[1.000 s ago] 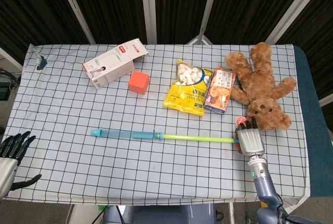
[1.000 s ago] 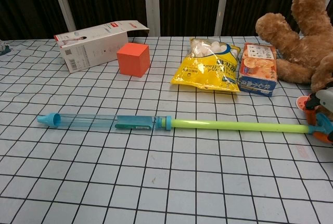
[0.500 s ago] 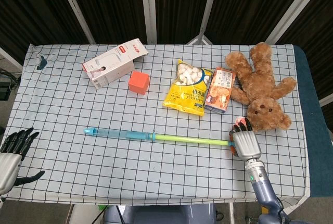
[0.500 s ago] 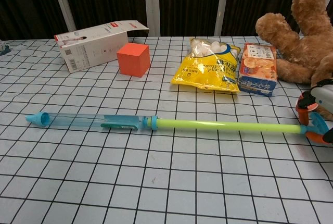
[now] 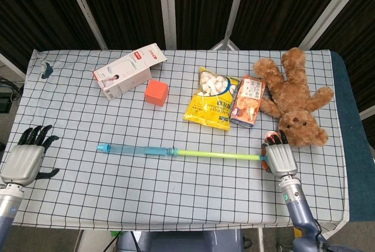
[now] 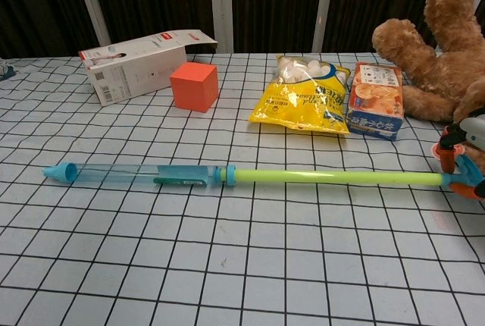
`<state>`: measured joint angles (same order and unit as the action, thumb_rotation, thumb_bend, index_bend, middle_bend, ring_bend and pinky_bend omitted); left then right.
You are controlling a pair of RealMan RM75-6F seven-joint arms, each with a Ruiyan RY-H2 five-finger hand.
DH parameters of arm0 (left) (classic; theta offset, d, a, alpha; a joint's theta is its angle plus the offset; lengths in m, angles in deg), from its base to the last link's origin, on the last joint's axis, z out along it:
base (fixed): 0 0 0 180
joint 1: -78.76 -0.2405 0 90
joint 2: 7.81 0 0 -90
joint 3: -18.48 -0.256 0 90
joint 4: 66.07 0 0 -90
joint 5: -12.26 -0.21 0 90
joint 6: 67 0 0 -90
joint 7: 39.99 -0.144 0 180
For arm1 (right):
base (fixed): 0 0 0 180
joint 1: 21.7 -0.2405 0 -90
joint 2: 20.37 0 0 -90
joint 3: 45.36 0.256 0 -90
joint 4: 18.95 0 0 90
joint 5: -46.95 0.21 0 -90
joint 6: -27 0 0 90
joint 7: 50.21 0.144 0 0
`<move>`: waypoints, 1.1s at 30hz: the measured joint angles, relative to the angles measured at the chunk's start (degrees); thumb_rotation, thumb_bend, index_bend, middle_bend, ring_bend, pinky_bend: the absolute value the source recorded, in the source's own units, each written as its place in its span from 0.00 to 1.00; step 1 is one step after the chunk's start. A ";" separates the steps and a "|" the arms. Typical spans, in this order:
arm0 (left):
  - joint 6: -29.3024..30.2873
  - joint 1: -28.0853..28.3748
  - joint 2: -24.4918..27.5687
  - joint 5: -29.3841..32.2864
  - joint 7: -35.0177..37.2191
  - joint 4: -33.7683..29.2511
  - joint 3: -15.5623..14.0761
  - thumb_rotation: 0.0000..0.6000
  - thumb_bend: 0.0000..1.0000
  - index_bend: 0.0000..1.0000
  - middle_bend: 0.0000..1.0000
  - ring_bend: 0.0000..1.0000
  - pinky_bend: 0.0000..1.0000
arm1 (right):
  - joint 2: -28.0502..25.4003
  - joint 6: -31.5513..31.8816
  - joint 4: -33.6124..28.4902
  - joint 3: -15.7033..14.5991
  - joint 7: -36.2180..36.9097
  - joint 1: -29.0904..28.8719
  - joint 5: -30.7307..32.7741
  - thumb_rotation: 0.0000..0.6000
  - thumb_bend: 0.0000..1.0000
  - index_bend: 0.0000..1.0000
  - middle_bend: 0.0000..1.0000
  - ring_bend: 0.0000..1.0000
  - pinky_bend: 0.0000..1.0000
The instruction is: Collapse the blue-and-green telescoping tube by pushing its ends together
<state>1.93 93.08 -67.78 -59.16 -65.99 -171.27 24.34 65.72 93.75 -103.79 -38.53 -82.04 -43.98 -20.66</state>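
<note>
While my right hand [image 5: 280,159] grips the orange-and-blue handle at the green end of the telescoping tube [image 5: 176,152], its fingers are curled over that end at the near right of the checked tablecloth [image 5: 176,193]. From that hand the tube runs leftward across the cloth, first its thin green rod, then the clear blue barrel ending in a small blue funnel tip; it lies flat and is drawn out long. My left hand [image 5: 26,157] hovers at the near left edge of the table, fingers spread apart and holding nothing, well apart from the blue tip, which lies to its right and a little farther out. Just beyond my right hand sits the teddy bear [image 5: 294,97], its head nearest my fingers. Farther out and to the left of it are the orange carton [image 5: 248,100], the yellow snack bag [image 5: 213,99], the red cube [image 5: 156,92] and the white box [image 5: 129,70].
</note>
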 measured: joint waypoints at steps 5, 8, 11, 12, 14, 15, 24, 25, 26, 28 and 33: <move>-3.55 4.13 -4.09 7.33 -5.73 2.34 2.09 1.00 0.26 0.29 0.05 0.00 0.00 | -0.24 0.31 0.42 0.28 0.21 -0.07 0.18 1.00 0.46 0.67 0.31 0.18 0.04; -5.02 6.19 -6.81 11.05 -8.81 4.27 2.80 1.00 0.31 0.32 0.07 0.00 0.00 | -0.46 0.59 0.18 0.43 0.68 0.03 0.27 1.00 0.46 0.68 0.31 0.18 0.04; -5.71 8.11 -9.61 14.47 -11.66 6.36 3.38 1.00 0.33 0.34 0.08 0.00 0.00 | -0.70 0.73 -0.04 0.38 0.93 0.10 0.28 1.00 0.46 0.68 0.31 0.18 0.04; -5.83 8.70 -10.50 15.34 -12.42 7.08 3.57 1.00 0.33 0.35 0.09 0.00 0.00 | -0.73 0.74 -0.05 0.32 0.94 0.10 0.27 1.00 0.46 0.68 0.31 0.18 0.04; -6.12 10.03 -12.48 17.09 -13.51 8.71 4.03 1.00 0.33 0.36 0.09 0.00 0.00 | -0.76 0.75 -0.07 0.22 0.94 0.08 0.27 1.00 0.46 0.68 0.31 0.18 0.04; -6.30 10.59 -13.28 17.82 -13.82 9.37 4.22 1.00 0.33 0.36 0.09 0.00 0.00 | -0.75 0.75 -0.08 0.19 0.93 0.07 0.27 1.00 0.46 0.68 0.31 0.18 0.04; -8.36 15.37 -19.66 21.36 -15.63 13.55 5.11 1.00 0.37 0.38 0.10 0.00 0.00 | -0.66 0.90 -0.13 0.00 0.98 -0.05 0.27 1.00 0.46 0.68 0.31 0.18 0.04; -8.72 15.74 -20.06 21.59 -15.68 13.71 5.10 1.00 0.37 0.39 0.10 0.00 0.00 | -0.69 0.95 -0.14 -0.01 1.01 -0.06 0.24 1.00 0.46 0.68 0.31 0.18 0.04; -9.23 16.22 -20.50 21.80 -15.73 13.85 5.03 1.00 0.37 0.39 0.10 0.00 0.00 | -0.71 0.96 -0.15 -0.01 1.06 -0.07 0.25 1.00 0.46 0.68 0.31 0.18 0.04; -9.95 17.00 -21.11 21.86 -15.83 13.96 4.79 1.00 0.37 0.39 0.10 0.00 0.00 | -0.76 0.99 -0.11 -0.04 1.09 -0.08 0.30 1.00 0.46 0.68 0.31 0.18 0.04; -10.51 18.44 -22.53 21.60 -16.27 13.86 3.73 1.00 0.37 0.40 0.10 0.00 0.00 | -0.88 1.09 -0.09 -0.05 1.29 -0.08 0.33 1.00 0.46 0.68 0.31 0.18 0.04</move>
<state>-8.58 111.52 -90.31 -37.56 -82.26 -157.42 28.07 64.84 94.84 -103.87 -38.58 -80.75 -44.05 -20.33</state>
